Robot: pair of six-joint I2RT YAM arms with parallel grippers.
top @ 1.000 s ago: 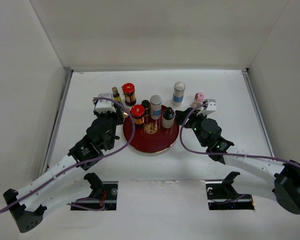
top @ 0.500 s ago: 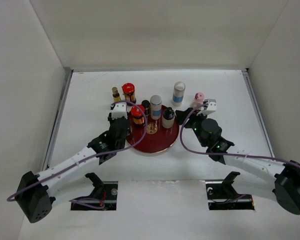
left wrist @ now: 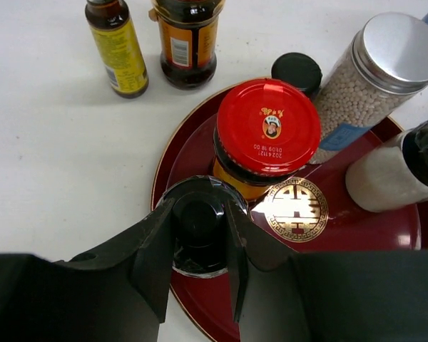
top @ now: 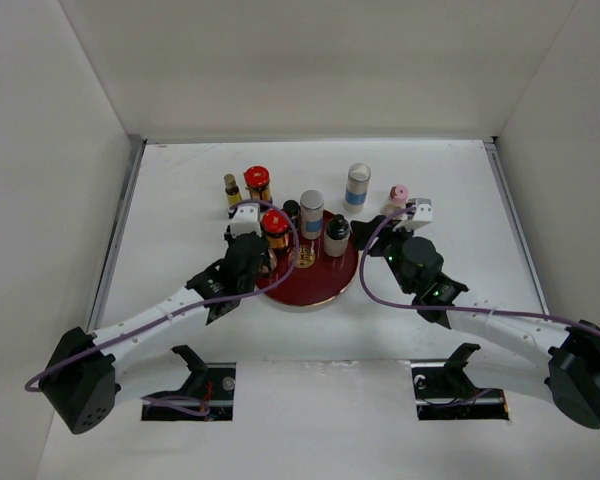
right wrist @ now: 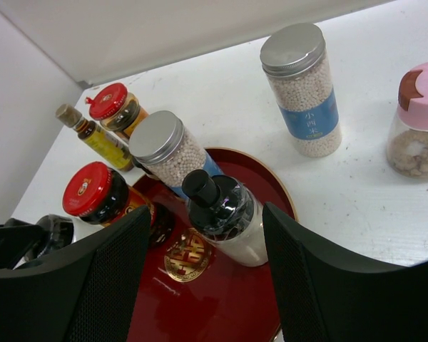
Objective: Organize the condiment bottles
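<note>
My left gripper (left wrist: 200, 231) is shut on the black cap of a dark bottle (left wrist: 197, 214) over the left rim of the dark-red plate (left wrist: 328, 249); I cannot tell whether the bottle rests on it. The plate carries a red-lidded jar (left wrist: 267, 128), a silver-lidded cylinder (left wrist: 385, 64) and a white-bodied black-capped bottle (right wrist: 225, 214). My right gripper (right wrist: 205, 239) is open, its fingers to the right of that white bottle, not touching. A yellowish bottle (top: 232, 190), a red-lidded dark bottle (top: 257, 185), a white-and-blue cylinder (top: 357, 185) and a pink-capped jar (top: 398, 197) stand on the table.
A small black cap (left wrist: 297, 71) shows behind the red-lidded jar at the plate's far rim. The plate (top: 310, 275) sits mid-table between both arms. White walls close the table's left, right and back sides.
My left gripper has moved right, from beside the plate to over its left rim. The right arm and the standing bottles have not moved.
</note>
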